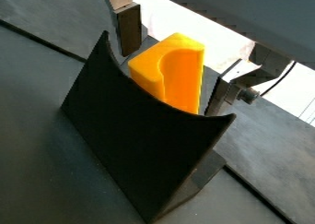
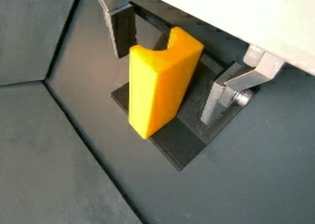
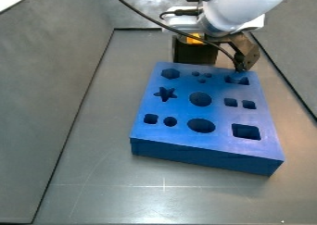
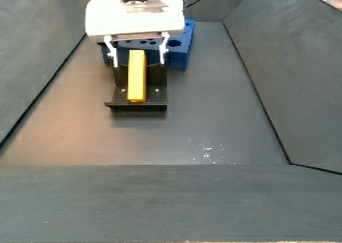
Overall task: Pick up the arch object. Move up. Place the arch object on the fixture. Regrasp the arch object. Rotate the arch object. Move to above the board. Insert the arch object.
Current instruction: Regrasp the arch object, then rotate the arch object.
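Pincer (image 2: pixel 172 66) around arch object (image 2: pixel 160 80) on fixture (image 1: pixel 135 135), dark floor (image 4: pixel 201 127).

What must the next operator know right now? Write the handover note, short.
Tool: open, its fingers on either side of the arch object, not clamping it, over the fixture.
Arch object: resting on the fixture, leaning against its upright plate in both wrist views.
Board: blue slab just beyond the fixture, holes empty as far as the side view shows.
Done: pick-up, lift, placing on the fixture.
Left: regrasp, rotate, move above the board, insert.
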